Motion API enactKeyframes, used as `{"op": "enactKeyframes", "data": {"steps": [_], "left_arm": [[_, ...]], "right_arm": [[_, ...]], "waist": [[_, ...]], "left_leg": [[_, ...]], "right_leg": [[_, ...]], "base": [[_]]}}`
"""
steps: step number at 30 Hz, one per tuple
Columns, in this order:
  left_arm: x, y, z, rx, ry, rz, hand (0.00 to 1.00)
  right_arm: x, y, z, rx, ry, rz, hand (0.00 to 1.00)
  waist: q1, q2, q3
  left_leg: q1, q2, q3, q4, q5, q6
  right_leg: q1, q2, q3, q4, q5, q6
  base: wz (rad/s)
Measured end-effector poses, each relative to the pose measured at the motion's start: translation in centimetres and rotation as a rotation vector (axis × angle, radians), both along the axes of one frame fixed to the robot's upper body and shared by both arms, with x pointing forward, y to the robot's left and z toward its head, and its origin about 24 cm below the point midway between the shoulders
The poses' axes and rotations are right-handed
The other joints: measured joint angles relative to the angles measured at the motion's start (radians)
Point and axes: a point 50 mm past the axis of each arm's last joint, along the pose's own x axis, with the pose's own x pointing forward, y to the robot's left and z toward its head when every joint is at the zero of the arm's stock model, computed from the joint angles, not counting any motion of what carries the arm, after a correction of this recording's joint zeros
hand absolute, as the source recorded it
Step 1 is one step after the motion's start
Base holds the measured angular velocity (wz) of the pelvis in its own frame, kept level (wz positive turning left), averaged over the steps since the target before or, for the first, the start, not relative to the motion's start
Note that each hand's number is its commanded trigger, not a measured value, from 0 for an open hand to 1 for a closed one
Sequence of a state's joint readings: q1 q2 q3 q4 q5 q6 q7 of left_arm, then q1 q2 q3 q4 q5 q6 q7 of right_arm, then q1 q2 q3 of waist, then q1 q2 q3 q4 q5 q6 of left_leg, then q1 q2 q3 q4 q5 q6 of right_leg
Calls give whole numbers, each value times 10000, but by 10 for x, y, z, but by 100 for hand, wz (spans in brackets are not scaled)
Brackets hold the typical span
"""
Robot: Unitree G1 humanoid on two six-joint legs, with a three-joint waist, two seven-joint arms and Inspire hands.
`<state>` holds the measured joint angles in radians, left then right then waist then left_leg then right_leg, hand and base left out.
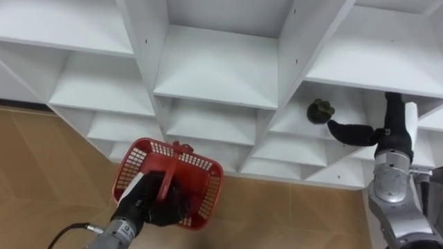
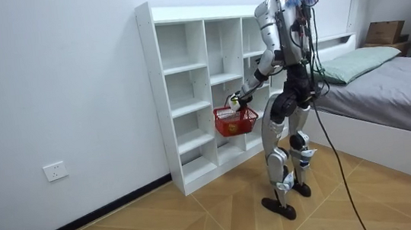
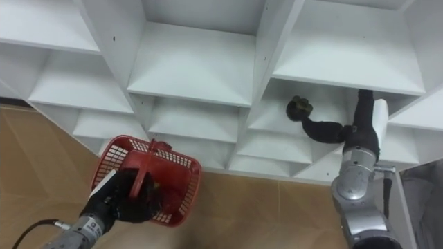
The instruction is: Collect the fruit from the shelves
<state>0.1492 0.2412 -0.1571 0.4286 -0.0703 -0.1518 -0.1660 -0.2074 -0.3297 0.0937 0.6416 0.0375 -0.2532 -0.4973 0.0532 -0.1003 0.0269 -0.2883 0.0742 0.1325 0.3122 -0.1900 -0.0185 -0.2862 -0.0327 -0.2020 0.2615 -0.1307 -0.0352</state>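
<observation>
A dark green, bumpy fruit (image 1: 320, 111) sits on a shelf in the right column of the white closet (image 1: 216, 68). My right hand (image 1: 360, 133) reaches into that compartment, open, with one fingertip right beside the fruit; I cannot tell whether it touches. Lower left, my left hand (image 1: 156, 200) is shut on the handle of a red plastic basket (image 1: 202, 181), which hangs in front of the lower shelves. In the room view I stand upright facing the closet (image 2: 188, 94), the basket (image 2: 235, 119) held at hip height.
The closet's other compartments are bare white shelves. Wooden floor (image 1: 41, 173) lies below it. In the room view a bed (image 2: 394, 87) stands close on my right, with a cardboard box (image 2: 384, 32) at its head.
</observation>
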Motion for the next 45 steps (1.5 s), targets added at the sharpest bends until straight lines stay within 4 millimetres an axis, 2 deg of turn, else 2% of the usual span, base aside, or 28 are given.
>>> {"op": "enactKeyframes", "data": {"steps": [7, 17, 28, 40, 45], "left_arm": [[9, -3, 4, -82, -256, -47, 100], [12, -3, 6, -71, -314, -67, 100], [19, -5, 8, -65, -435, -83, 100], [21, -7, 6, -75, -409, -10, 100], [19, -8, 1, -49, -171, 147, 100]], "right_arm": [[11, -10, 10, -112, -360, -709, 0], [13, -13, 7, -35, -152, -888, 0], [20, -15, 13, -195, -228, -885, 0], [23, -15, 18, -393, -359, -858, 0], [23, -12, 17, -857, -227, -584, 0]], "waist": [[158, 23, 41], [352, 46, 57], [418, 189, 147], [552, 205, 143], [573, 210, 142]], "left_leg": [[-846, -1, -60, 329, 24, 39], [-941, -3, -56, 335, 29, 47], [-961, -12, 75, 334, 40, 62], [-1053, -30, 189, 333, 46, 70], [-1069, -109, 190, 335, 82, 110]], "right_leg": [[-744, -91, -204, 299, -20, -42], [-834, -97, -189, 302, -23, -41], [-1009, -122, -47, 507, -61, -57], [-1307, -193, 47, 841, -128, -58], [-1325, -263, 32, 871, -158, -47]], "base": [[7], [0], [-3], [-2], [1]]}}
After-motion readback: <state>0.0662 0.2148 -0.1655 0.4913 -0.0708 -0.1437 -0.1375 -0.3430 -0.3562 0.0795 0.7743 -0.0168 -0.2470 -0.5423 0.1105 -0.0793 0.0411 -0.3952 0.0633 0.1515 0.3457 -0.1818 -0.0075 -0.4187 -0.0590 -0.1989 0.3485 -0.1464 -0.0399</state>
